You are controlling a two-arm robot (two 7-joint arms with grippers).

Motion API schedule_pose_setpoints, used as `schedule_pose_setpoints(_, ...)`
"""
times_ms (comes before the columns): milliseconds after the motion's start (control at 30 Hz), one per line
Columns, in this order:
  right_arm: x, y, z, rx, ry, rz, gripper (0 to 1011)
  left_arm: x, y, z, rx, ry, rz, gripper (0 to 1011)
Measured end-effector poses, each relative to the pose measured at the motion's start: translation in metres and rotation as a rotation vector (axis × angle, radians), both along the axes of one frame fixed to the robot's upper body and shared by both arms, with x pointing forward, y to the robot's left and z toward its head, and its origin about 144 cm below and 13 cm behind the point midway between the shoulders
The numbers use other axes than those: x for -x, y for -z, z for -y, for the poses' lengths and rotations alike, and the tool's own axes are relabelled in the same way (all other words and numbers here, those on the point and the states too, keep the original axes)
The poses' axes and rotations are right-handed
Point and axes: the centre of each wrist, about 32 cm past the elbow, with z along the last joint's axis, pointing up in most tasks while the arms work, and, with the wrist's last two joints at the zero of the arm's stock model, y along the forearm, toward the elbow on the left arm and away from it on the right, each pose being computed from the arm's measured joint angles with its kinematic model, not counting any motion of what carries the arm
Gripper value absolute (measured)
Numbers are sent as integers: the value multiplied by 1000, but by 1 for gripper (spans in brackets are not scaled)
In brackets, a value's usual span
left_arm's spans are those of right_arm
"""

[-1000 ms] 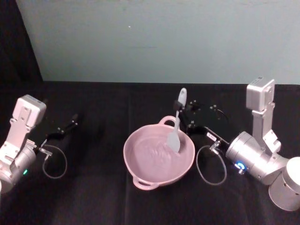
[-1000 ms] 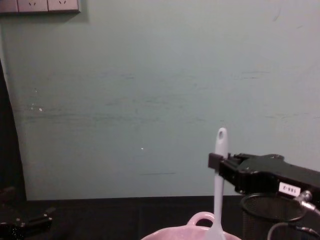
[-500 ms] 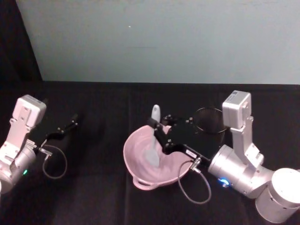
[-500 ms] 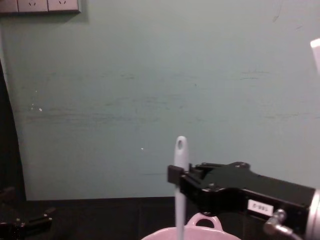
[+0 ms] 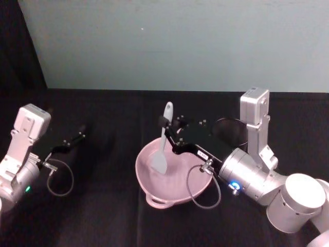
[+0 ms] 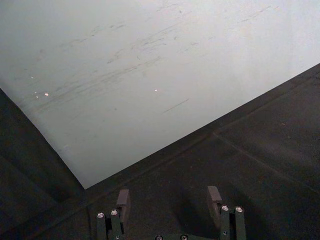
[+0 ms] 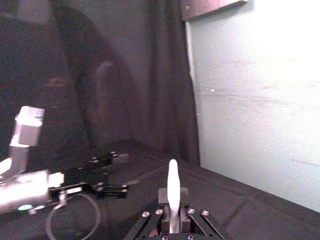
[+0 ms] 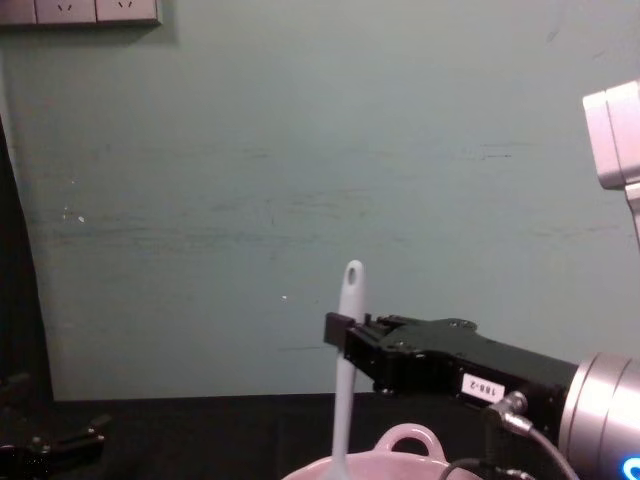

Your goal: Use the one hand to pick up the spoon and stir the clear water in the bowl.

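The pale pink bowl point(image 5: 177, 188) sits at the table's middle; its rim and loop handle point(image 8: 408, 442) show low in the chest view. My right gripper point(image 5: 165, 123) reaches over the bowl from the right, shut on the handle of the white spoon point(image 5: 163, 138). The spoon stands nearly upright, its flat head point(image 5: 158, 163) down inside the bowl on the left side. The spoon point(image 8: 346, 345) rises above the black fingers in the chest view, and the spoon point(image 7: 173, 189) is clamped between them in the right wrist view. My left gripper point(image 5: 77, 136) rests open at the far left.
A black wire-mesh cup point(image 5: 231, 131) stands behind my right arm, partly hidden by it. Cable loops point(image 5: 59, 177) hang from both wrists. The table is covered in black cloth, with a pale green wall behind.
My right arm has swept the spoon from the bowl's right side across to its left. The left arm has not moved.
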Motion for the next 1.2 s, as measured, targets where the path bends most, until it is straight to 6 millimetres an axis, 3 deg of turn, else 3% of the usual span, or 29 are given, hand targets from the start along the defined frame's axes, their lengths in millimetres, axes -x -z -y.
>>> schedule_pose_setpoints(367, -15, 1, 24, 13, 118, 14, 112, 0, 0, 0, 0, 0, 0, 1005)
schedule_pose_setpoints(667, -7, -3, 41, 65, 131, 43, 112, 0, 0, 0, 0, 0, 0, 1005)
schedule_pose_setpoints(867, 3, -6, 38, 100, 84, 60, 112, 0, 0, 0, 0, 0, 0, 1005)
schedule_pose_setpoints(1200, 25, -6, 12, 96, -28, 70, 112, 0, 0, 0, 0, 0, 0, 1005)
